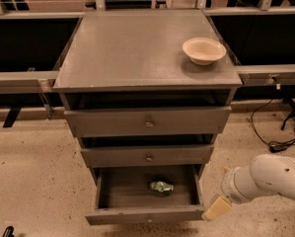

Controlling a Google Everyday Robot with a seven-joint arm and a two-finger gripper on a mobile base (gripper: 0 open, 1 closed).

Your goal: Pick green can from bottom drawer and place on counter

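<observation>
The green can [161, 187] lies on its side inside the open bottom drawer [146, 214], near the middle of its floor. The counter [137, 48] is the flat grey top of the cabinet. My gripper [216, 208] is a cream-coloured tip at the end of the white arm [270, 177], low at the right, just outside the drawer's front right corner. It is well apart from the can.
A cream bowl [203, 50] sits on the counter's right front part. The two upper drawers [148, 123] stand slightly ajar. Metal rails [18, 78] run left and right of the cabinet. A black cable [277, 144] lies on the speckled floor at right.
</observation>
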